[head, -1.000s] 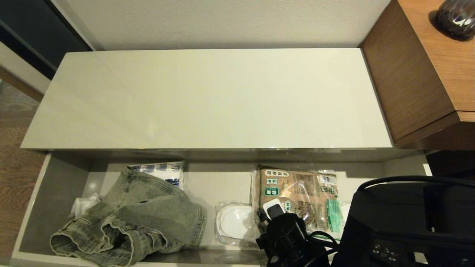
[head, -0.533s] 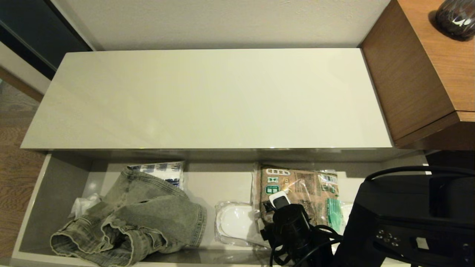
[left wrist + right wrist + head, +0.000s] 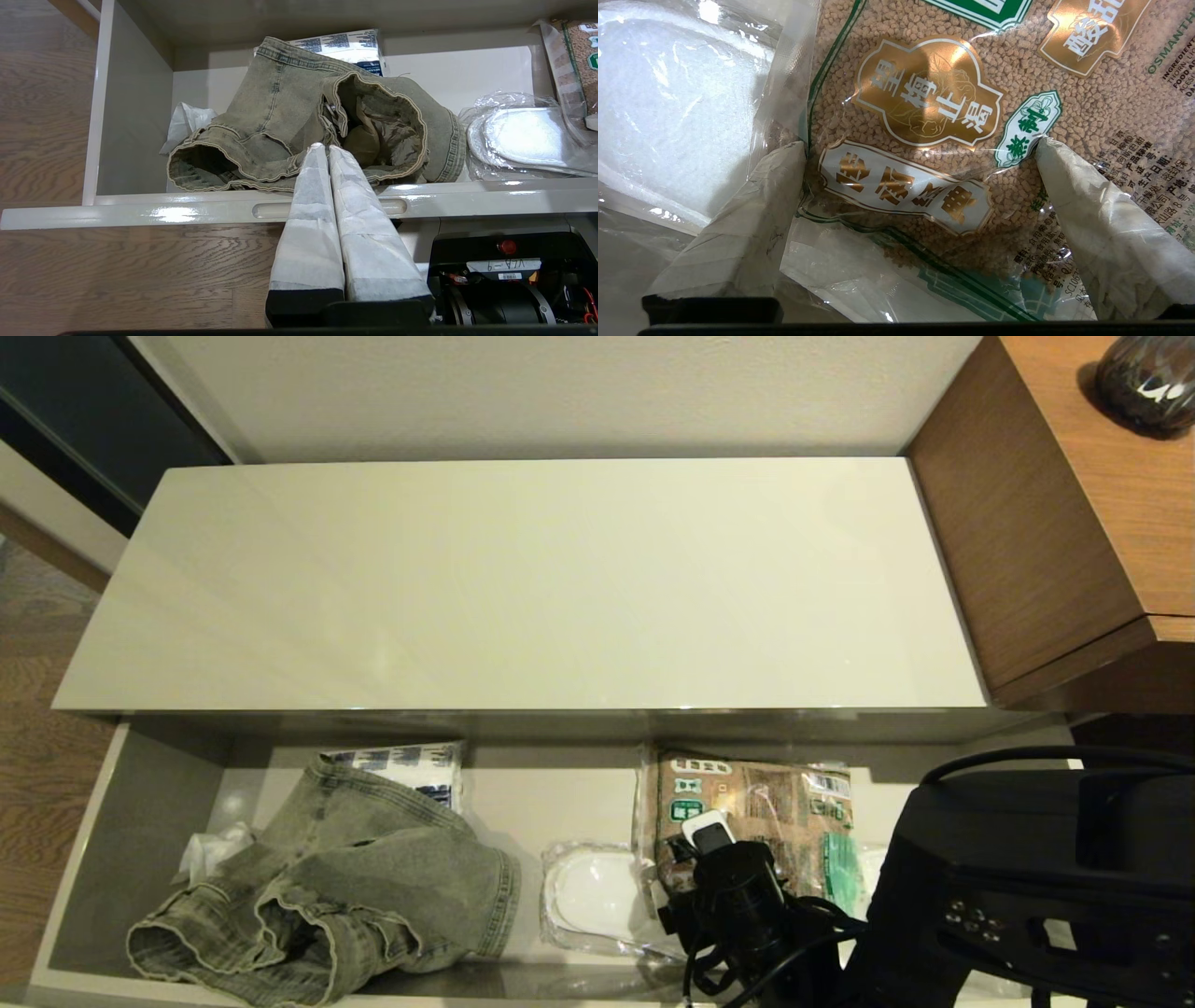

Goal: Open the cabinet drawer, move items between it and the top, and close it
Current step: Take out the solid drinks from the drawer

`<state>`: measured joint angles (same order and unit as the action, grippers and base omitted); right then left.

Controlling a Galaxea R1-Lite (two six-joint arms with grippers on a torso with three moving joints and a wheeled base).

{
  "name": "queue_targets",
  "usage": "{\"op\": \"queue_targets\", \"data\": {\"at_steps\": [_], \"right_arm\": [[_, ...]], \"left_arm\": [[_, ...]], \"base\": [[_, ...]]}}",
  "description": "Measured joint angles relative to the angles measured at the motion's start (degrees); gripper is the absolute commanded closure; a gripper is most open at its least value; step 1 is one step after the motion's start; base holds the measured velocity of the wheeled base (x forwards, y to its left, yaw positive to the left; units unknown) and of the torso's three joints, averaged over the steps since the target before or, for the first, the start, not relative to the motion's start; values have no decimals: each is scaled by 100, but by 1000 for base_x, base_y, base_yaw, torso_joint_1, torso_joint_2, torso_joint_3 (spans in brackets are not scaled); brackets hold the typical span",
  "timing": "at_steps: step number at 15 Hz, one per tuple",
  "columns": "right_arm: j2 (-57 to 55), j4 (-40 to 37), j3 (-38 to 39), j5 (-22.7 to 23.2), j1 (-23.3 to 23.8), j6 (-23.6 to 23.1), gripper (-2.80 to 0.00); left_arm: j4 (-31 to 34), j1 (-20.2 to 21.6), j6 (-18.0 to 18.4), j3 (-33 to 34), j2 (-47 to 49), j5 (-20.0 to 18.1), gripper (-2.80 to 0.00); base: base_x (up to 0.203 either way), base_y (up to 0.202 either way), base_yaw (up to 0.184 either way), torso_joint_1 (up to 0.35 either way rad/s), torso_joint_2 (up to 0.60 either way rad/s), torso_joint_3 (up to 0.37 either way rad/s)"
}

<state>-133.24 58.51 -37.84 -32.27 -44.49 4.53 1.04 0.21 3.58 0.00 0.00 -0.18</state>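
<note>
The cabinet drawer (image 3: 140, 821) stands pulled out below the bare cream top (image 3: 523, 588). A crumpled grey-green denim garment (image 3: 355, 887) lies in its left half. The clear bag of brown granules (image 3: 766, 803) lies flat in the right half. My right gripper (image 3: 702, 840) is down on the bag's left part. In the right wrist view the right gripper (image 3: 920, 144) is open, both fingertips (image 3: 784, 168) resting on the bag (image 3: 924, 93). My left gripper (image 3: 325, 147) is shut and empty, just outside the drawer face (image 3: 140, 212), pointing at the denim (image 3: 280, 116).
White slippers in clear plastic (image 3: 593, 896) lie between denim and bag. A blue-and-white packet (image 3: 411, 767) and crumpled white plastic (image 3: 210, 849) sit behind and left of the denim. A wooden desk (image 3: 1055, 523) with a dark vase (image 3: 1144, 378) adjoins the cabinet's right end.
My right gripper has moved a little to the right and toward the back of the drawer, over the bag. The denim, slippers and bag have stayed in place.
</note>
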Motion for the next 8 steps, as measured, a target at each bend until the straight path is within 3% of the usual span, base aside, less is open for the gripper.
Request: {"op": "queue_targets", "data": {"at_steps": [8], "right_arm": [[-55, 40, 5, 59, 61, 41, -280]], "left_arm": [[1, -7, -1, 0, 0, 0, 0]], "base": [[0, 0, 0, 0, 0, 0]]}}
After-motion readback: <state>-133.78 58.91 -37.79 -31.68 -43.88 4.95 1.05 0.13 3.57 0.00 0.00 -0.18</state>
